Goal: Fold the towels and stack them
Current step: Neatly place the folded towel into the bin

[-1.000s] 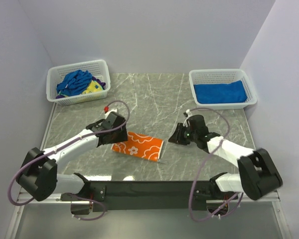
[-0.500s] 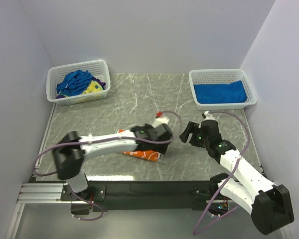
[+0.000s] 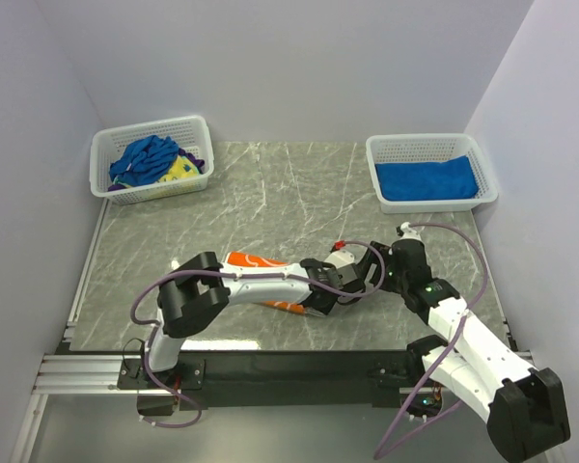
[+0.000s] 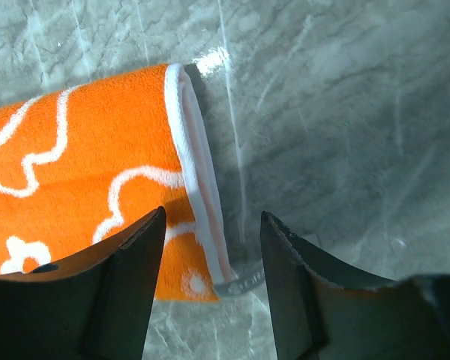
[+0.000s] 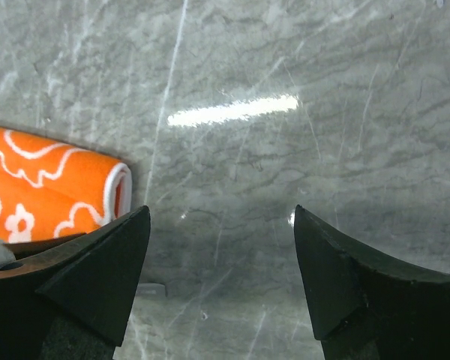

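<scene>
It looked like a robotics lab's test cell — a grey marble-patterned tabletop [image 3: 270,193] boxed in on three sides by bare pale walls [image 3: 270,58]. A left arm [image 3: 261,282] and a right arm [image 3: 473,338] were bolted by an aluminium rail [image 3: 77,365] at the near edge, trailing purple cables [image 3: 463,241] — and white plastic mesh baskets [image 3: 159,190] stood at the far corners.

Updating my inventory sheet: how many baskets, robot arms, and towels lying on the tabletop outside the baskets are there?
Baskets: 2
Robot arms: 2
Orange towel on the tabletop: 1
Total: 5
</scene>
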Available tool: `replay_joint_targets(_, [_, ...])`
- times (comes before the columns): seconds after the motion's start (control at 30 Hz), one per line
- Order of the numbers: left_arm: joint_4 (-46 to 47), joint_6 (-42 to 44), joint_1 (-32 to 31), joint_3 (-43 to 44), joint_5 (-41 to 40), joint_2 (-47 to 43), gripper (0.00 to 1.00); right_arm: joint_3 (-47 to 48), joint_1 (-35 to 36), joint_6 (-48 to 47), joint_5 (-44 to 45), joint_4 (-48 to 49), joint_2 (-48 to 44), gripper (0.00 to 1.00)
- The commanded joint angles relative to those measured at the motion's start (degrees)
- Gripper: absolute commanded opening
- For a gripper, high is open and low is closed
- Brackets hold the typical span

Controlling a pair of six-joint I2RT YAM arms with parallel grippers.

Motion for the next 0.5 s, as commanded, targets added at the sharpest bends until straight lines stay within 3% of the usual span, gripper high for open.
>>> replay_joint_targets(0.0, [-1.5,0.1,0.0,2.6,-2.2,2.1,0.59,-0.3,-0.4,0.7,0.0,1.3,-0.7,0.83])
replay_joint_targets(0.2, [-0.9,-0.1,0.0,2.6,-2.7,4.7,0.56,-0.8,-0.4,1.2,-2.3,2.8,-0.5,0.82])
replay_joint_targets(0.47, [2.2,-1.6,0.7,-1.3,-2.0,6.1,0.15,-3.9,-0.5,5.5,-6.5,8.5,-2.5,0.80])
